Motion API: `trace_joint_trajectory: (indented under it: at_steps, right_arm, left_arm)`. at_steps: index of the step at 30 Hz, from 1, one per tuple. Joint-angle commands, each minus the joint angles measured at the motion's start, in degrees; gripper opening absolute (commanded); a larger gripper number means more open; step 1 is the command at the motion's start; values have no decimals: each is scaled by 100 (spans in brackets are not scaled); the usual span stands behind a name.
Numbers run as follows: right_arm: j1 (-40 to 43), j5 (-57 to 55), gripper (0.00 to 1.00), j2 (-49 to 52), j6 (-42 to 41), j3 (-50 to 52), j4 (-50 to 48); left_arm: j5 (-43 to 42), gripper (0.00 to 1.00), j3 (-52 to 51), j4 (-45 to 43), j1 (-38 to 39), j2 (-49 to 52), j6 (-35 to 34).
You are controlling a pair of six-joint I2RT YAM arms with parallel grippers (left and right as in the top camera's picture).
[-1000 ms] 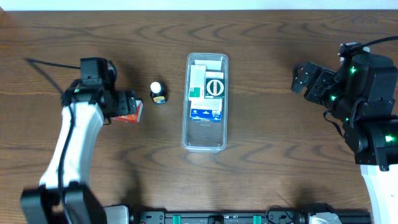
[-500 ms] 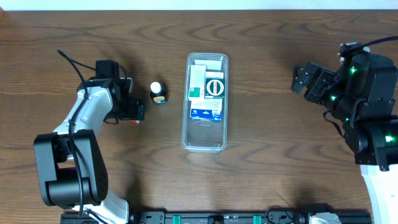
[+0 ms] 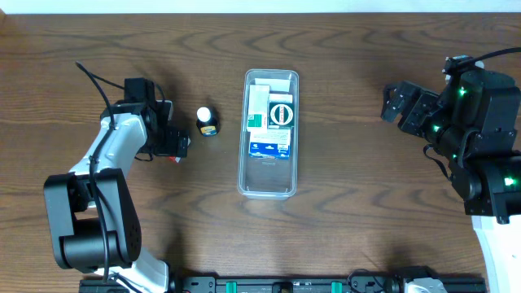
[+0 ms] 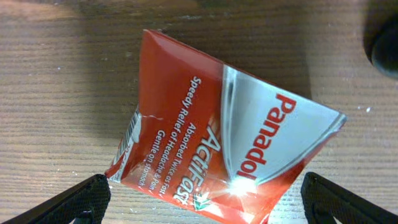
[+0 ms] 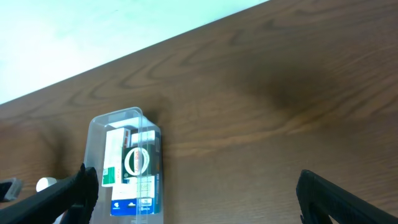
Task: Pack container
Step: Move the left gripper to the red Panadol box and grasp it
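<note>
The left gripper (image 4: 214, 199) sits low over the red Panadol box (image 4: 205, 130), fingers spread wide on either side of it and not yet pinching. A second ago its arm reached in from another angle and more of the box showed from overhead; over the last half second it has hardly moved. I judge it is lined up, with the grasp next. The right gripper (image 5: 199, 196) hangs open and empty, well to the right of the container (image 3: 267, 175). That tub lies mid-table, its far half filled with small boxes (image 3: 271, 122) and its near half bare, leaving room for the red one. A white-capped bottle (image 3: 207, 121) stands between box and tub, unpacked. The table (image 3: 366, 203) is dark wood grain; beyond its far edge only a pale, plain surface (image 5: 93, 31) shows.
</note>
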State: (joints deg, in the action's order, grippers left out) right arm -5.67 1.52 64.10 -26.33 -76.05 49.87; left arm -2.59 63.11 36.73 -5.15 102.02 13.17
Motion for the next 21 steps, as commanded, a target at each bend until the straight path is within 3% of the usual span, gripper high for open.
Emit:
trace_joint_trajectory:
  at_steps: [1, 6, 21]
  right_arm:
    - [37, 2, 99, -2, 24, -28, -9]
    - [37, 2, 99, -2, 24, -28, -9]
    - [37, 2, 99, -2, 24, -28, -9]
  left_arm:
    - [70, 96, 87, 26, -31, 105, 575]
    - [70, 95, 87, -74, -31, 107, 1040]
    - [63, 95, 48, -306, -37, 212, 1123]
